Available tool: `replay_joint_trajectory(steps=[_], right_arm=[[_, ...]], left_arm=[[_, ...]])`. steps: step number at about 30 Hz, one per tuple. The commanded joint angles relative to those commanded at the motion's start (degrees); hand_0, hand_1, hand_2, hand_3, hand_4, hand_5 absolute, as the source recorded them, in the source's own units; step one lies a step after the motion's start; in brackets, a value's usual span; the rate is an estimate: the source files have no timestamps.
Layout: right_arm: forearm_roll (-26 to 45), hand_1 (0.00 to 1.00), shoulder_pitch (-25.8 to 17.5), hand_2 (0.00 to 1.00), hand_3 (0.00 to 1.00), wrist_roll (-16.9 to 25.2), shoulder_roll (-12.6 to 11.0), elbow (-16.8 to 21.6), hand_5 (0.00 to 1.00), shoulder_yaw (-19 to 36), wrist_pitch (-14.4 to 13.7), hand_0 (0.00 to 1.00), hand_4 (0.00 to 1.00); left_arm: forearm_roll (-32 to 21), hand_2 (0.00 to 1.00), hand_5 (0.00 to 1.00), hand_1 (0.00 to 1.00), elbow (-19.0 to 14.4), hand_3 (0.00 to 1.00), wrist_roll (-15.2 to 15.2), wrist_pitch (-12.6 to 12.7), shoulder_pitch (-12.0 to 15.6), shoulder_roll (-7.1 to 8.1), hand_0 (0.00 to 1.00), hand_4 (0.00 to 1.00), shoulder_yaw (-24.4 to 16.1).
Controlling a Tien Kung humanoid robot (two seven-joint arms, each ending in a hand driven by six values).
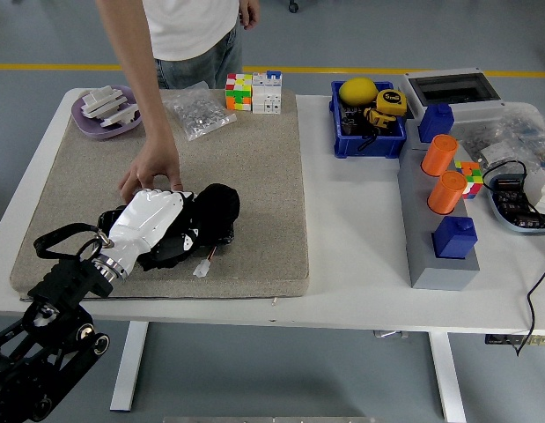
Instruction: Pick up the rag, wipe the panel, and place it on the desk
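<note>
Rag (pixel 215 207), black and bunched, is lying under the left hand (pixel 158 225), whose fingers (pixel 186 236) are curling down onto the cloth and pressing it against the dark panel (pixel 221 236) beneath. The panel is showing only at its edge just past the fingertips, with a small white plug (pixel 202 269) and red wire sticking out just below them. Panel and rag are resting on the grey felt mat (pixel 254 167), which is covering the left part of the white table (pixel 360 256). Behind the fingers, on the far side, a person's hand (pixel 151 172) is pressing flat on the mat, almost touching the white back of the robot's hand. Well beyond the fingers to the right a blue bin (pixel 369 132) is standing.
</note>
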Motion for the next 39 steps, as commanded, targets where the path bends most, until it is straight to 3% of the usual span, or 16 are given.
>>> replay_joint_trajectory(steps=[23, 29, 39], right_arm=[[0.2, 0.64, -0.3, 0.681, 0.612, 0.0, 0.1, 0.0, 0.499, -0.2, 0.1, 0.764, 0.998], [-0.2, 0.64, -0.4, 0.681, 0.611, 0.0, 0.0, 0.0, 0.499, 0.1, 0.1, 0.764, 0.998], [0.4, 0.64, -0.8, 0.681, 0.611, -0.1, 0.1, 0.0, 0.5, -0.6, 0.1, 0.764, 0.998]], left_arm=[[0.0, 0.549, 0.002, 0.293, 2.7, 0.519, -0.1, 0.2, 4.3, 1.38, 0.278, 0.364, -12.3], [0.0, 0.546, 0.002, 0.294, 4.7, 0.518, -0.7, 0.5, 4.8, 2.21, 0.278, 0.362, -14.6], [0.0, 0.546, 0.002, 0.295, 6.5, 0.518, -1.4, 1.1, 6.0, 2.14, 0.278, 0.364, -20.8]])
